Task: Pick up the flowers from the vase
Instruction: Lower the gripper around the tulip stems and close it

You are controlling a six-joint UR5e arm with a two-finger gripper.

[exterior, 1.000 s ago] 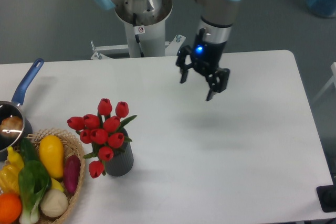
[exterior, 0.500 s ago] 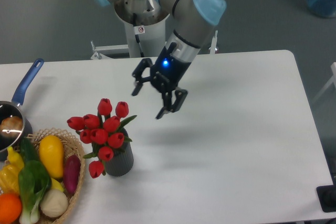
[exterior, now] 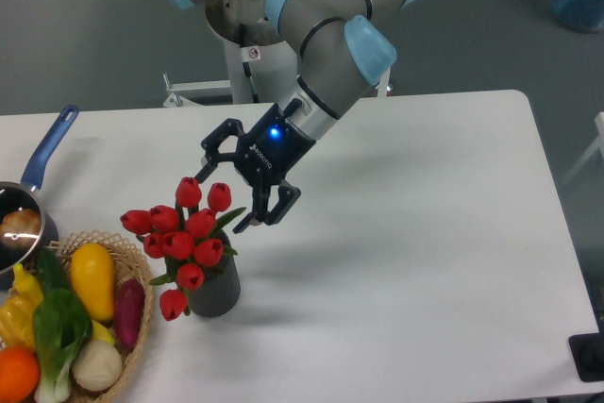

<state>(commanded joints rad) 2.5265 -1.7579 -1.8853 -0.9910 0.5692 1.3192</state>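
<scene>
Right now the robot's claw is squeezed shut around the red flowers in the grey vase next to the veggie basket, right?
Not quite. The gripper is open, its fingers spread wide, and it hangs just beside the top of the flowers without holding them. The camera view shows this. The rest is right: the flowers are red and stand in the grey vase, next to the vegetable basket.

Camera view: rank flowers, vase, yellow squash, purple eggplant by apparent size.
1. flowers
2. yellow squash and vase: look alike, vase partly hidden by blooms, so unranked
3. purple eggplant
</scene>
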